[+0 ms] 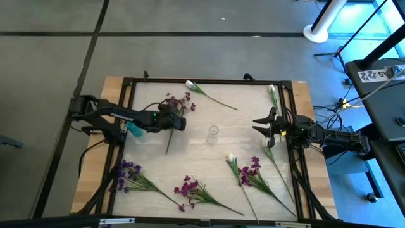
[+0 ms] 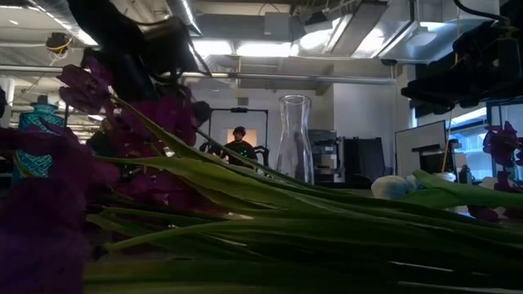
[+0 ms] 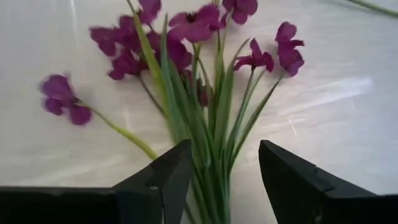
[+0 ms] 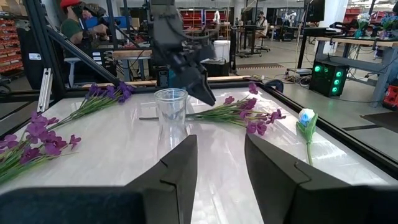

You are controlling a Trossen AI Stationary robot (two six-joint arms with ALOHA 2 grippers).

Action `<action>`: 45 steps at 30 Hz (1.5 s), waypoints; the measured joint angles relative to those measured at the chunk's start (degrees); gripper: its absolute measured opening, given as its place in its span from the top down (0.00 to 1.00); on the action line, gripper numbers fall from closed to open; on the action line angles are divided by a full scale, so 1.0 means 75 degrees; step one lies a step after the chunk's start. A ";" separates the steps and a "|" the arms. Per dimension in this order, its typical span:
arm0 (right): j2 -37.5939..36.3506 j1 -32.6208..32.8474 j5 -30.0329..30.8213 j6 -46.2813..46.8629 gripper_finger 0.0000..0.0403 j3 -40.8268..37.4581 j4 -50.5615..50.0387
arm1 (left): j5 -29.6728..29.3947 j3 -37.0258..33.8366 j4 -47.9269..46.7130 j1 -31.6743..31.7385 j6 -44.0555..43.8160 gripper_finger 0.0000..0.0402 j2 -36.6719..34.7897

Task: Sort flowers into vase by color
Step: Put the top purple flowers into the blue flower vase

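Straddling purple flowers (image 3: 205, 74), left gripper (image 3: 217, 180) jaws parted, seemingly about to grasp, wrist view only, overhead hides gap.

Purple flowers (image 1: 179, 101) and white tulips (image 1: 190, 84) lying flat around upright clear vase (image 1: 213, 132)

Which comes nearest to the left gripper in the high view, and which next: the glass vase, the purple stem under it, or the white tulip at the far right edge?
1. Purple stem, at the left gripper.
2. Glass vase, table centre.
3. White tulip, far right edge.
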 joint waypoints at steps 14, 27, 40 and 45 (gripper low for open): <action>-0.0001 0.0001 0.0000 0.0001 0.67 0.0001 0.0005 | 0.0416 0.0041 0.0721 0.0504 0.0321 0.55 0.1424; 0.0002 0.0000 0.0000 0.0001 0.67 -0.0001 0.0003 | -0.0259 0.0312 0.0879 -0.0150 0.0861 0.92 0.1686; 0.0002 -0.0002 0.0000 0.0001 0.67 0.0001 0.0002 | -0.2035 0.1129 0.1669 -0.1123 0.3962 0.98 -0.1166; -0.0001 -0.0001 0.0000 0.0000 0.67 -0.0002 0.0002 | -0.3361 0.0873 0.3232 -0.1893 0.6034 0.98 -0.2563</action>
